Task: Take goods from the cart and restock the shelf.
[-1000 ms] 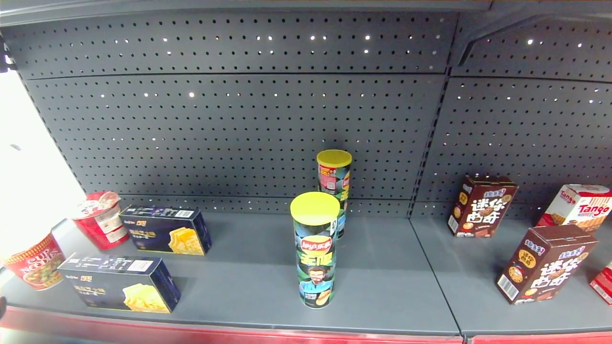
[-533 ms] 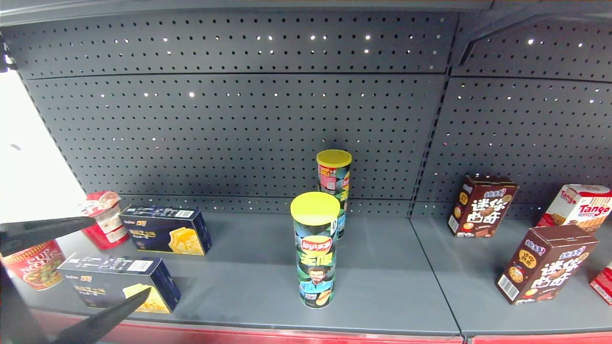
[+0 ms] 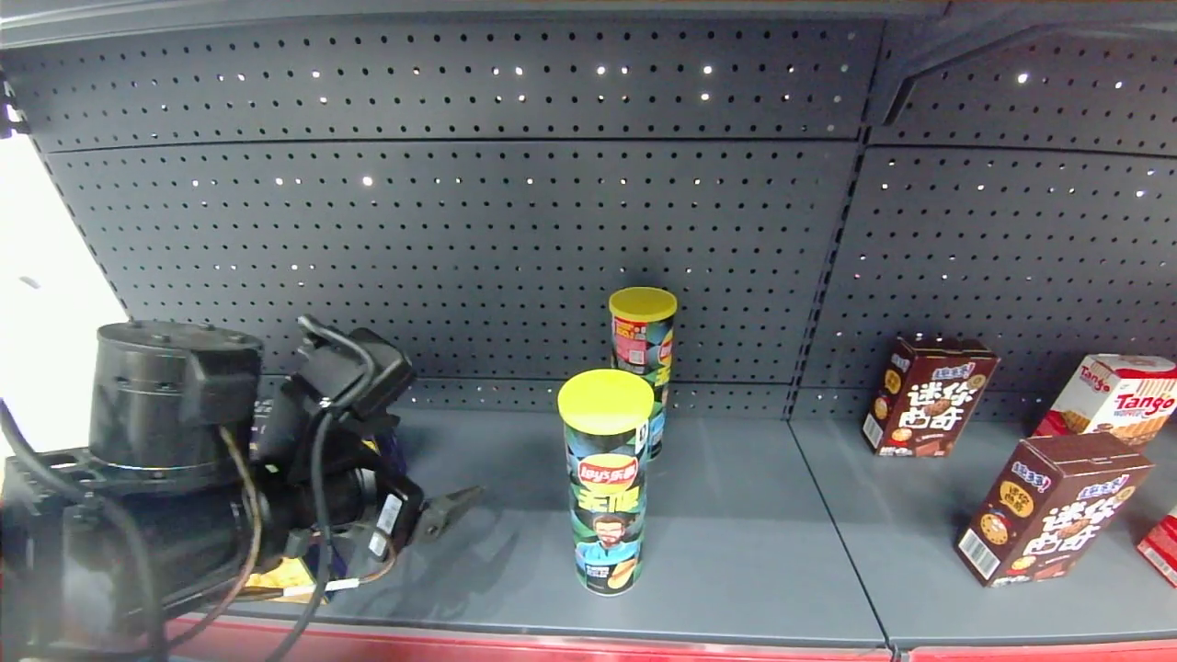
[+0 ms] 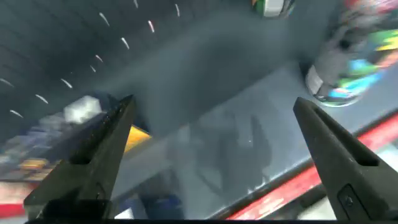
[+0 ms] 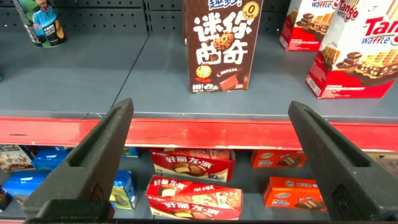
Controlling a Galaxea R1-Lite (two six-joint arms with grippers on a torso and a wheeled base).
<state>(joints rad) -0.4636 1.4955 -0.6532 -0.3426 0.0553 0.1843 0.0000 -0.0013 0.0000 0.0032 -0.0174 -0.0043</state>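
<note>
Two tall chip cans with yellow lids stand mid-shelf, one in front (image 3: 605,478) and one behind (image 3: 642,345). My left arm lies low over the left part of the grey shelf (image 3: 736,542), with one fingertip (image 3: 452,503) showing a hand's width left of the front can. In the left wrist view my left gripper (image 4: 212,102) is open and empty above the shelf, the front can (image 4: 354,68) beyond it. My right gripper (image 5: 210,106) is open and empty in front of the shelf's red edge (image 5: 205,130), facing a brown biscuit box (image 5: 221,43).
Brown biscuit boxes (image 3: 924,395) (image 3: 1048,519) and a white-red wafer box (image 3: 1117,395) stand on the right shelf section. A dark blue box (image 4: 56,134) lies by the left gripper. Red boxes (image 5: 193,193) fill the shelf below. A pegboard wall (image 3: 460,230) backs everything.
My left arm has come from the lower left into the head view and moved right over the shelf, now covering the blue boxes and noodle cups. The cans and boxes stayed put.
</note>
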